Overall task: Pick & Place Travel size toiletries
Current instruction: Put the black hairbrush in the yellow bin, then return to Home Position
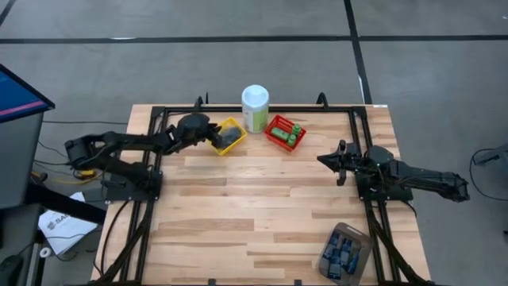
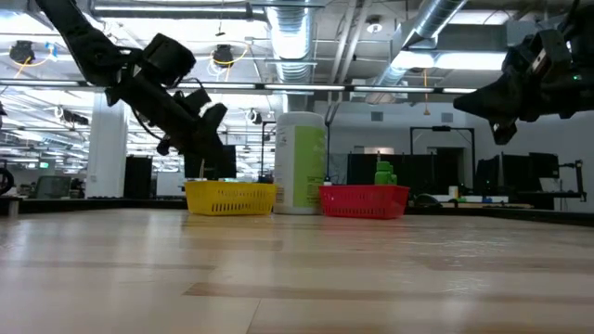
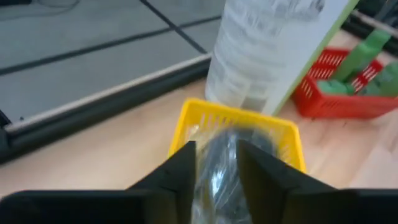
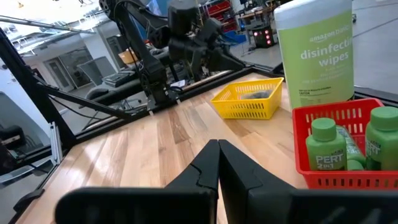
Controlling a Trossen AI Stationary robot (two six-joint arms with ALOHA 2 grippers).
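Observation:
My left gripper (image 1: 213,135) hangs over the yellow basket (image 1: 232,137) near the table's far edge and is opening over a dark round clear-wrapped bundle (image 3: 217,163). No other dark bundles (image 4: 252,94) lie in that basket. Short green bottles (image 4: 324,146) stand in the red basket (image 1: 278,127) beside it. Flat navy tubes (image 1: 343,254) lie in the grey container (image 1: 365,238) at the near right corner. My right gripper (image 4: 217,149) is shut and holds nothing, hovering above the table's right half (image 1: 324,159). My left gripper is letting go of the dark wrapped bundle (image 3: 214,177) between its two fingers (image 3: 183,168), one on each side of it. It comes slanting down from the table's left. The bundle sits in the yellow basket.
A tall pale green wipes canister with a white lid (image 1: 255,107) stands between the yellow and red baskets. A black frame (image 1: 159,111) runs around the table's far and side edges. Bare wood stretches across the middle and near left of the table (image 1: 238,214).

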